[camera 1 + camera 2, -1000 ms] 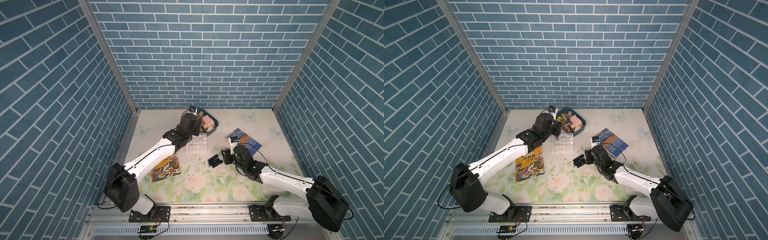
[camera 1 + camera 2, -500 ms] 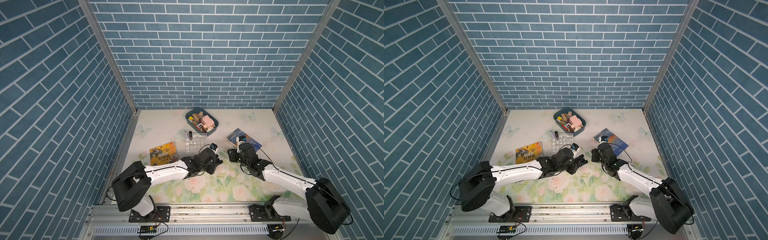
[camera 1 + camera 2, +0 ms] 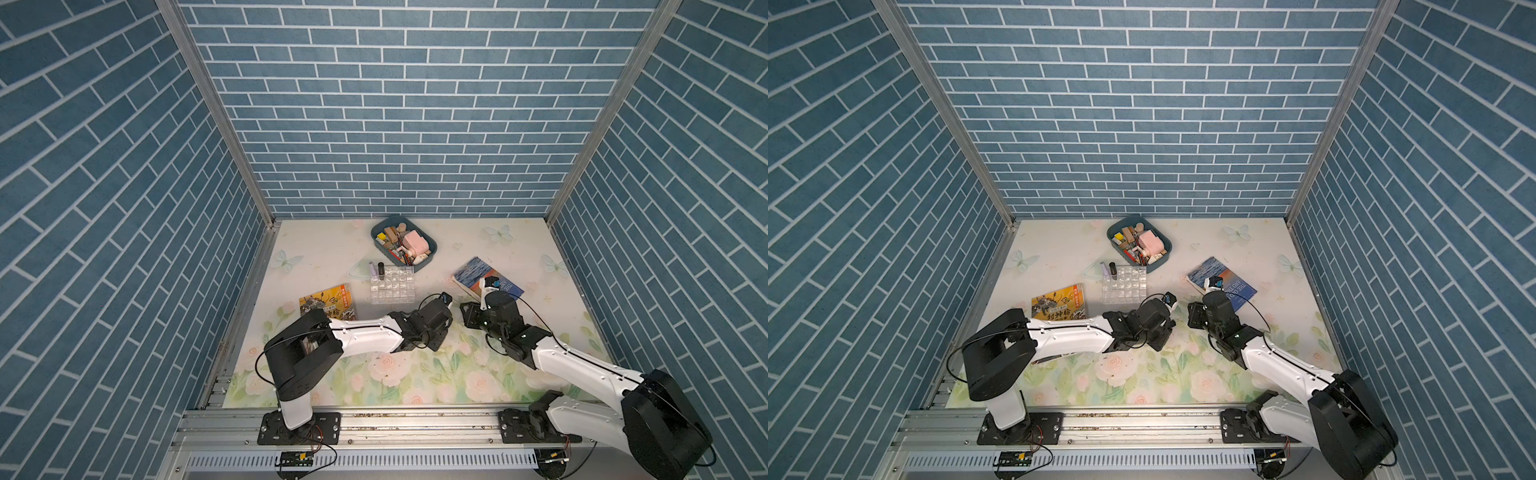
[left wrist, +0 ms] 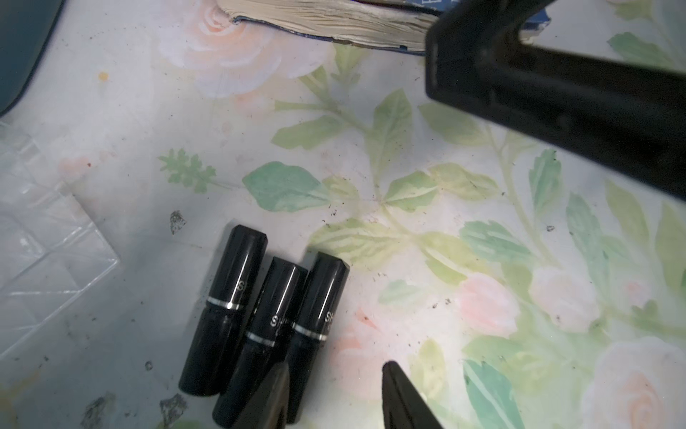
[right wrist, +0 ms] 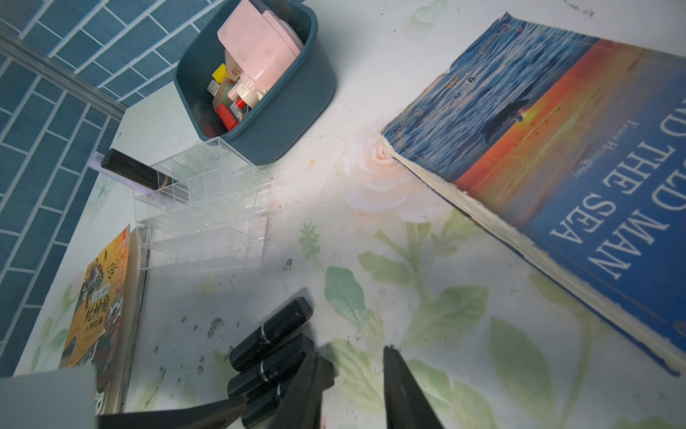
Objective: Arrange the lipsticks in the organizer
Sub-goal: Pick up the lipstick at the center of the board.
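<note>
While my left gripper [image 4: 334, 371] hangs low over the three short black lipsticks [image 4: 273, 327] lying flush side by side on the flowered table mat [image 4: 427, 178], its jaws stand part-way apart. They straddle only the tail of the outer tube [image 4: 321, 319], the one farthest from the clear acrylic grid organizer [image 3: 392, 284]. One finger [image 4: 276, 393] overlaps the middle tube, so I judge this grip needs care: that finger must slip cleanly into the seam, or two tubes will lift or roll together. Nothing is gripped yet.

At the organizer's far left corner, the slim lilac lipstick [image 3: 371, 269] and the black gold-ended lipstick [image 3: 380, 270] seem seated in cells.

Room now: the yellow illustrated book [image 3: 328, 299] lies near the organizer's left side. The blue-grey plastic tray [image 3: 428, 258] crowds its far right corner, and its near side faces open mat. My right gripper [image 5: 352, 356], jaws slightly apart and empty, hovers just beside the tubes. The blue paperback [image 3: 471, 272] lies beyond it, so it's tight there.
</note>
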Robot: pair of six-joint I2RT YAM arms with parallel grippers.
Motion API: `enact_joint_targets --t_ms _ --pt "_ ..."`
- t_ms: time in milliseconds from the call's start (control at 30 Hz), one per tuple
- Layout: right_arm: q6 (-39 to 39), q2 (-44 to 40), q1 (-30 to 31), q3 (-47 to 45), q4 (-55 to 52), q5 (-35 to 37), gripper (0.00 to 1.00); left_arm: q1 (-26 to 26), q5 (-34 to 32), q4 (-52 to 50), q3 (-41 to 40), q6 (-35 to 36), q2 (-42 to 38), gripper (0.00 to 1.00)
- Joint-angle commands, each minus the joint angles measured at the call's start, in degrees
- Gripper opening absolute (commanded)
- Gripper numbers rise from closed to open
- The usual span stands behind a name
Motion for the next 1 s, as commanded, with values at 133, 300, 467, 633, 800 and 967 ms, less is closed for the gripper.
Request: enact_joint_targets --t_ms 133,300,467,633,800,967 --pt "0.9 -1.6 -0.7 -0.8 0.1 -0.3 0.31 -0.3 -0.8 -4.1 3.8 2.2 3.9 0.35" --pt "0.9 -1.6 -0.8 -1.4 0.6 -0.7 0.31 -0.3 -2.6 -5.4 4.0 3.0 5.0 0.35" --pt "0.9 -1.4 -0.9 -1.4 1.0 -0.9 0.31 -0.2 -2.9 -5.9 4.4 3.2 6.0 0.33" --pt "0.9 -1.3 -0.9 -1.5 1.1 -1.1 0.31 -0.3 -2.9 -7.0 4.2 2.8 5.4 0.29" --pt "0.9 -0.7 -1.1 -1.7 1.9 -1.4 0.30 -0.4 -2.0 -7.0 3.3 2.8 4.1 0.28" --pt "0.9 -0.6 -1.1 -1.4 1.8 -1.7 0.30 -0.4 -1.6 -8.1 3.2 2.9 4.8 0.21"
